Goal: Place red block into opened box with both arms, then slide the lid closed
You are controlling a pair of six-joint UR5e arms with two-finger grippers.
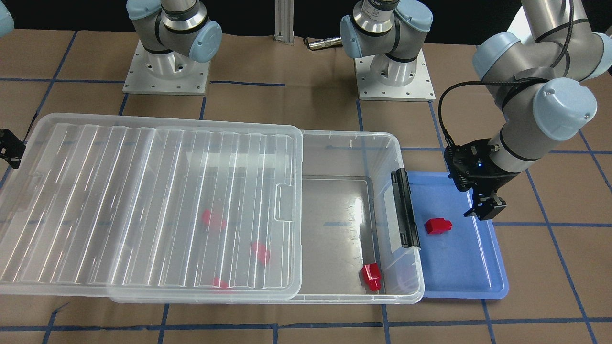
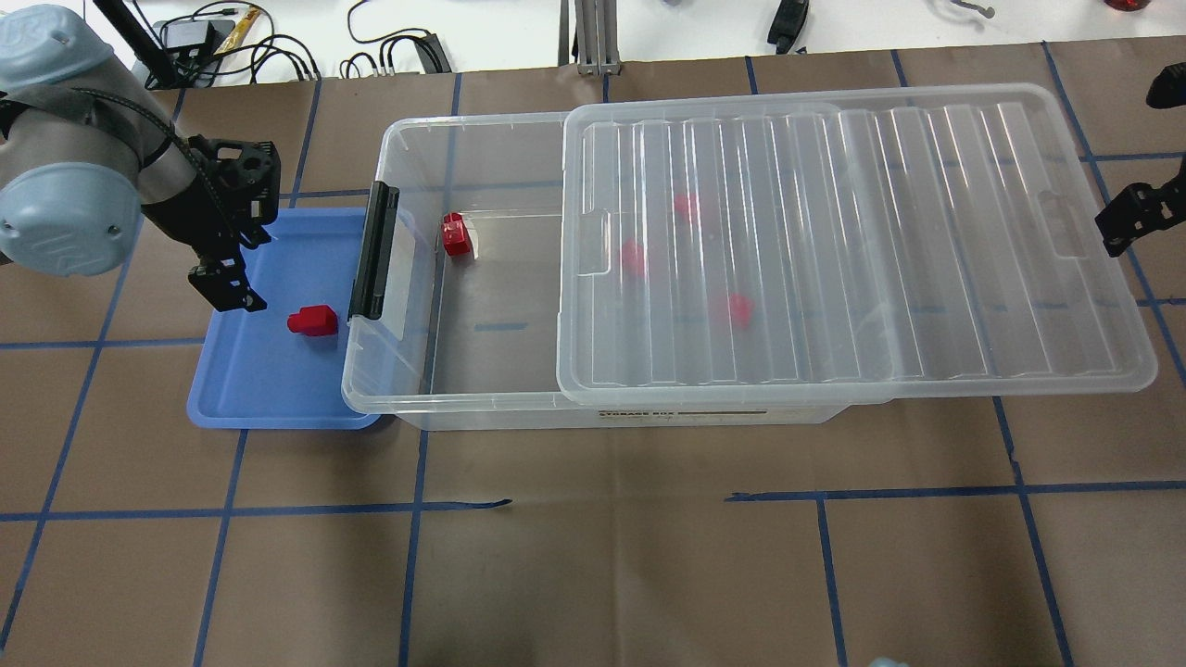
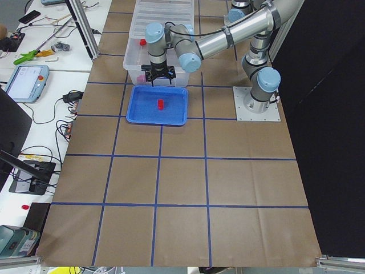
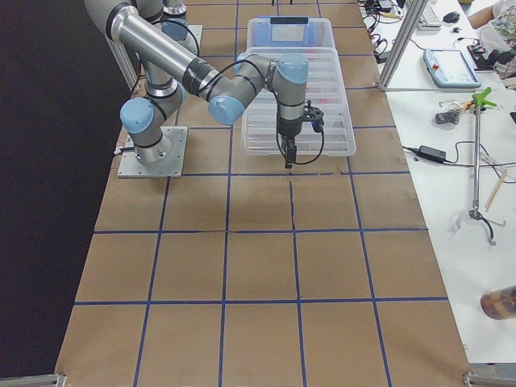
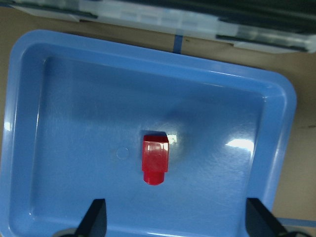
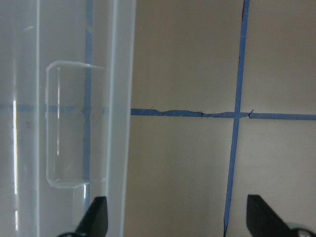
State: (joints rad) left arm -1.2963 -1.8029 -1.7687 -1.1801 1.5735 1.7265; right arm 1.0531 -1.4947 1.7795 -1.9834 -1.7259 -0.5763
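One red block [image 1: 437, 225] [image 5: 155, 158] lies in the blue tray [image 1: 459, 282], beside the box's black latch bar [image 1: 404, 210]. My left gripper [image 5: 177, 219] [image 1: 485, 210] hovers above the tray next to this block, open and holding nothing. The clear box [image 2: 398, 139] has its ribbed lid [image 2: 852, 241] slid toward my right, leaving the latch end uncovered. A second red block [image 1: 371, 276] rests in that uncovered end, and three more show blurred under the lid. My right gripper [image 6: 177, 222] is open over the lid's far short edge, holding nothing.
The blue tray [image 2: 241, 389] sits against the box's latch end. Both arm bases [image 1: 166, 71] stand behind the box. The lid overhangs the box on my right. Brown paper with blue tape lines [image 2: 593, 500] covers the table in front.
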